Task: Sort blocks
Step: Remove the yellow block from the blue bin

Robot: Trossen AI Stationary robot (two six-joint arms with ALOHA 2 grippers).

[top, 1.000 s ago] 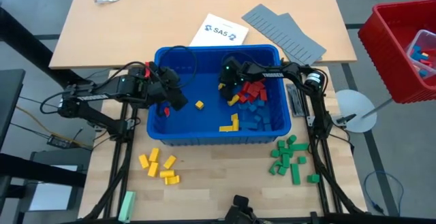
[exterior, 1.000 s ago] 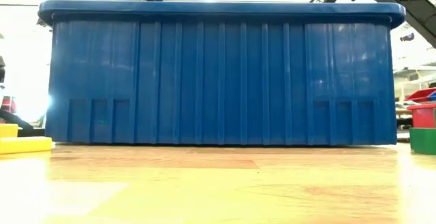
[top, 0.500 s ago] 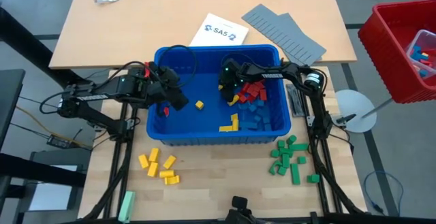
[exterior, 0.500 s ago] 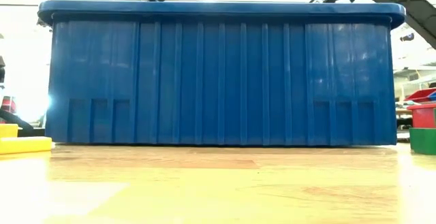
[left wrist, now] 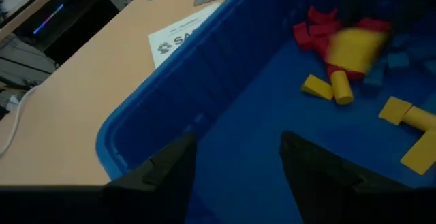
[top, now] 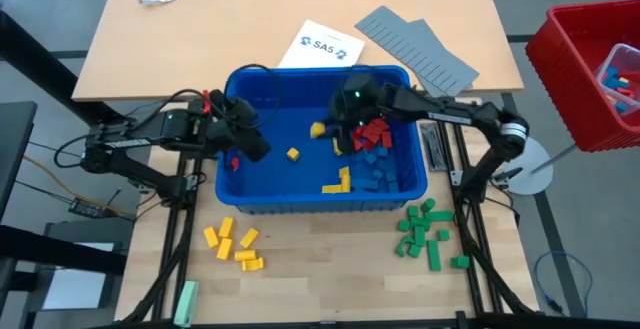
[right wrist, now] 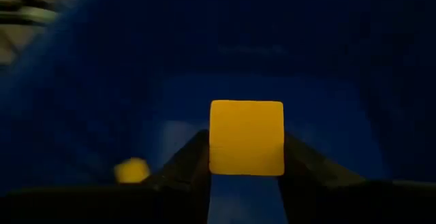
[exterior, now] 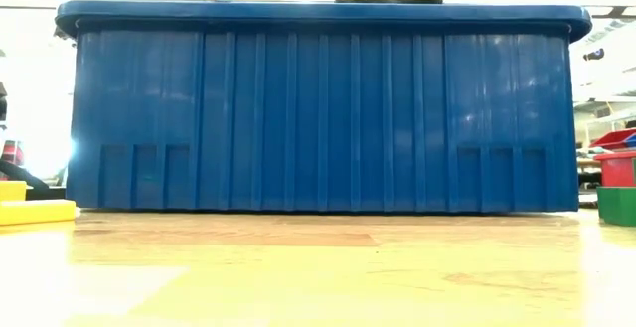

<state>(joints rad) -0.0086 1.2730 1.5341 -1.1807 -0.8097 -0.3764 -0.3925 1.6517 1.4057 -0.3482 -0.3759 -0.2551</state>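
Note:
The blue bin (top: 315, 72) holds a heap of red and blue blocks (top: 375, 147) at its right. A few yellow blocks (top: 337, 181) lie on its floor. My right gripper (top: 328, 129) hovers above the bin's middle, shut on a yellow block (right wrist: 246, 137). That block shows blurred in the left wrist view (left wrist: 354, 45). My left gripper (left wrist: 235, 176) stands open over the bin's left part (top: 245, 147), with nothing between its fingers. Sorted yellow blocks (top: 233, 244) and green blocks (top: 425, 231) lie on the table in front of the bin. My right gripper pinches the yellow block by two opposite sides (right wrist: 212, 149) between its two fingers. The block's square face looks forward past the fingertips. The block is lifted clear of the bin's floor and of the other blocks.
Behind the bin lie grey ridged panels (top: 415, 49) and a printed sheet (top: 320, 44). A red basket (top: 590, 69) stands off the table at the far right. A pale green bar (top: 186, 299) lies at the near left. In the low view the bin's wall (exterior: 318, 108) hides its inside.
My right gripper has risen from the heap of red and blue blocks and gone toward the bin's middle. It carries a yellow block, now clear of the others. In the low view the right gripper now shows above the bin's rim.

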